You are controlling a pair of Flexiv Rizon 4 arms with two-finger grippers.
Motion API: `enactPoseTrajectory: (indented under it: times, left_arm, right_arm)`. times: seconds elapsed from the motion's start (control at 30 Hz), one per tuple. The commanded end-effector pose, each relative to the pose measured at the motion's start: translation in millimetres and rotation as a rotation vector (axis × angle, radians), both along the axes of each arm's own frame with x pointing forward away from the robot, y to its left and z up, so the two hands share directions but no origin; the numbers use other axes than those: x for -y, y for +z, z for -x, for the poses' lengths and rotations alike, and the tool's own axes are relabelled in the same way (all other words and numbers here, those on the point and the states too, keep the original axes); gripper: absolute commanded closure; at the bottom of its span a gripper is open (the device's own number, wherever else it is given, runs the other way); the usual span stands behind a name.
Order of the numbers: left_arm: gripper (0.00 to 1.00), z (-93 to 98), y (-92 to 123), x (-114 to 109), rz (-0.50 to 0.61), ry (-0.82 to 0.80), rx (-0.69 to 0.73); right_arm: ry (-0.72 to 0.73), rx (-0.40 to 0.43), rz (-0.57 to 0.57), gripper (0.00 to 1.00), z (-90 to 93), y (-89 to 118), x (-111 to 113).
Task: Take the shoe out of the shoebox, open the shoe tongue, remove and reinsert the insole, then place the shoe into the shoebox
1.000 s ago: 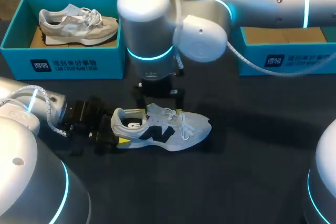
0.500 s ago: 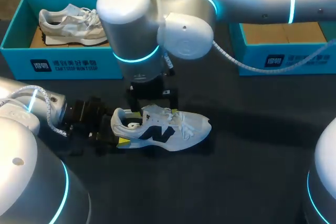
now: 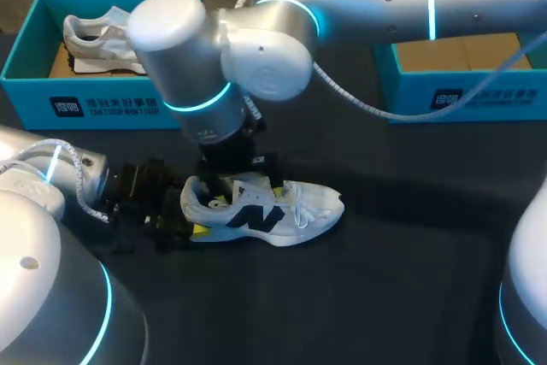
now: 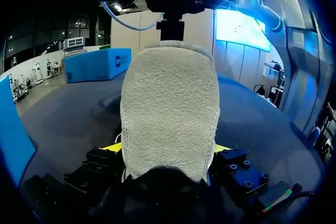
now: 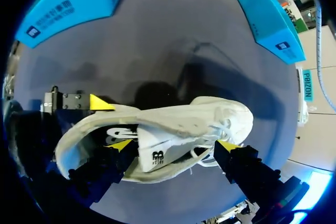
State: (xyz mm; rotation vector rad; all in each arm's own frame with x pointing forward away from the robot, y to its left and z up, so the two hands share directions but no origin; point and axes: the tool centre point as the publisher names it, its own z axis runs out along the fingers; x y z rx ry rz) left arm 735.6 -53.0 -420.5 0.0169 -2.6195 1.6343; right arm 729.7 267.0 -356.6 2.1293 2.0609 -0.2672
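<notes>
White sneaker [image 3: 282, 207] upright on the table [image 3: 410, 279]. Left gripper [image 4: 167, 150] pinches its heel from both sides. Right gripper [image 5: 173, 145] hangs with fingers spread astride the tongue [image 5: 152, 150], not gripping. Step, likely: opening the tongue. Next: close on the tongue, draw it toward the toe.

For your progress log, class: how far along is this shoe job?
Done: the shoe lies on the table, out of the shoebox. In hand: left gripper clamps its heel, right gripper straddles the tongue, open. Left: insole out and back, then reboxing.
</notes>
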Motion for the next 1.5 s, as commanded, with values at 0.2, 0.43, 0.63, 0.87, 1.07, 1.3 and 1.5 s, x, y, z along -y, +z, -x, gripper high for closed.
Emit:
enactPoseTrajectory:
  times: [0.2,0.43,0.63,0.87,1.07,1.3,1.5]
  left_arm:
    - [1.00,0.1,-1.0,1.2,-0.001,0.001,0.001]
    - [1.00,0.1,-1.0,1.2,-0.001,0.001,0.001]
    - [1.00,0.1,-1.0,1.2,-0.001,0.001,0.001]
    - [1.00,0.1,-1.0,1.2,-0.001,0.001,0.001]
    - [1.00,0.1,-1.0,1.2,-0.001,0.001,0.001]
    - [1.00,0.1,-1.0,1.2,-0.001,0.001,0.001]
    - [1.00,0.1,-1.0,1.2,-0.001,0.001,0.001]
  right_arm:
    - [-0.037,-0.004,0.082,0.00,2.4,1.2,4.8]
    - [-0.066,-0.004,0.110,0.00,5.6,15.2,16.9]
    - [-0.078,-0.014,0.121,0.12,9.3,21.2,30.9]
    - [-0.059,-0.026,0.085,1.00,7.9,29.7,40.2]
    - [-0.036,-0.049,0.048,1.00,6.6,29.6,49.1]
    - [-0.018,-0.053,0.016,1.00,3.2,32.6,64.2]
    - [-0.006,-0.053,0.011,1.00,-2.3,36.5,74.7]
